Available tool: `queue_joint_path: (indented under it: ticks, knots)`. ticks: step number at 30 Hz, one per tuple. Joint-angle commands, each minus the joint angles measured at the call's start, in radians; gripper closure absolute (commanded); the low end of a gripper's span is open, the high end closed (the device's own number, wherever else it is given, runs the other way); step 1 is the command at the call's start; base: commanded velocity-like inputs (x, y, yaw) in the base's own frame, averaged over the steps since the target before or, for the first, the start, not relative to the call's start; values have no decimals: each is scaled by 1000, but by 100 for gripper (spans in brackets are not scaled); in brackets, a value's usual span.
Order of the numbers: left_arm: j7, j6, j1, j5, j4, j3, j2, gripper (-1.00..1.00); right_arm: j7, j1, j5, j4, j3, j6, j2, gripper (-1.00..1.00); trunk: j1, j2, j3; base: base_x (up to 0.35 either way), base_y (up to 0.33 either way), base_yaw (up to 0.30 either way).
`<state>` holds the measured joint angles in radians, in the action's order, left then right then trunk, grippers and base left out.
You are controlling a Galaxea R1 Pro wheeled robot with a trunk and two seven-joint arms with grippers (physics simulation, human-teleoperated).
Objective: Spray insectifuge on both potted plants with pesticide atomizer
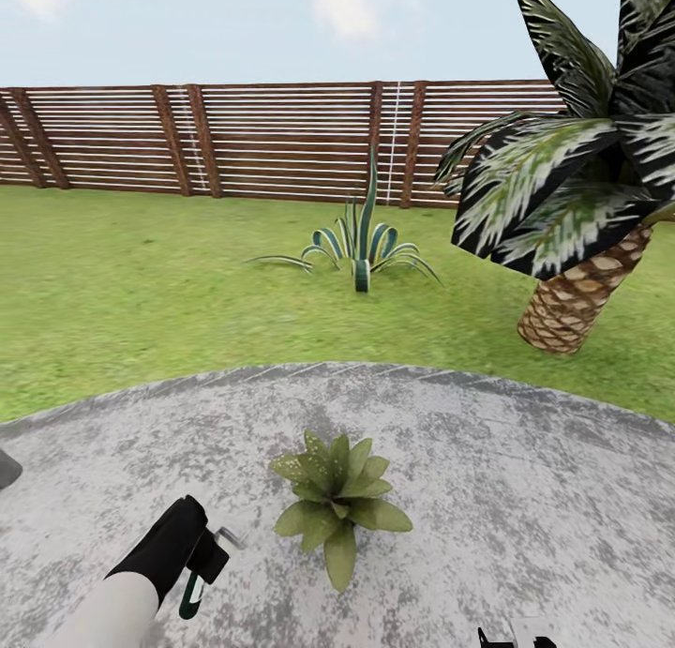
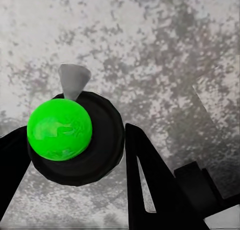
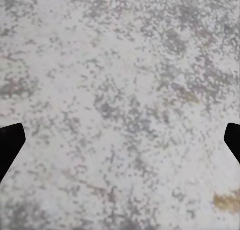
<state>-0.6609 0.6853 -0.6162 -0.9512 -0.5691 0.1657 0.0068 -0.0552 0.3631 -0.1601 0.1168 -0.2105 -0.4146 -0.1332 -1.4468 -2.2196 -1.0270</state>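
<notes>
Left gripper (image 2: 75, 155) clamped on pesticide atomizer (image 2: 70, 135), no label legible, beside potted plant (image 1: 337, 503) on paved circle (image 1: 525, 479), right gripper (image 3: 120, 145) spread wide, empty.

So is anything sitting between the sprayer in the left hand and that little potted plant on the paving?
Nothing visible does. The left gripper holds the pesticide atomizer just beside the potted plant, with bare grey paving between them.

1. The low green-leaved potted plant (image 1: 336, 501) stands on the mottled grey paved circle (image 1: 525, 498), near its front.
2. Left of that plant, just beside it, the left gripper (image 1: 202, 573) holds the slim dark-green pesticide atomizer (image 1: 194, 594) above the paving.
3. Behind the plant, on the green lawn (image 1: 122, 292), grows the striped long-leaved agave (image 1: 361, 245).
4. Right of the agave stands the scaly brown-trunked palm (image 1: 577, 292).
5. The brown horizontal-slat wooden fence (image 1: 262, 142) runs behind everything.
</notes>
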Motion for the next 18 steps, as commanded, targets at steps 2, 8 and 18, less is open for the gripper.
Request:
queue_joint_path:
  ticks: [2,8,18]
  knots:
    - [-8,0,0,-21,9,3,0,100,-3,0,-9,0,-9,-3,0,-100,0,0,-1,0,0,16]
    - [-10,0,0,-81,17,3,-2,100,-3,0,-9,0,-9,-3,0,-100,0,0,-1,0,0,2]
    - [-7,-1,0,-89,17,9,-14,100,-3,0,-10,0,-9,-3,0,-100,0,0,-1,119,-102,36]
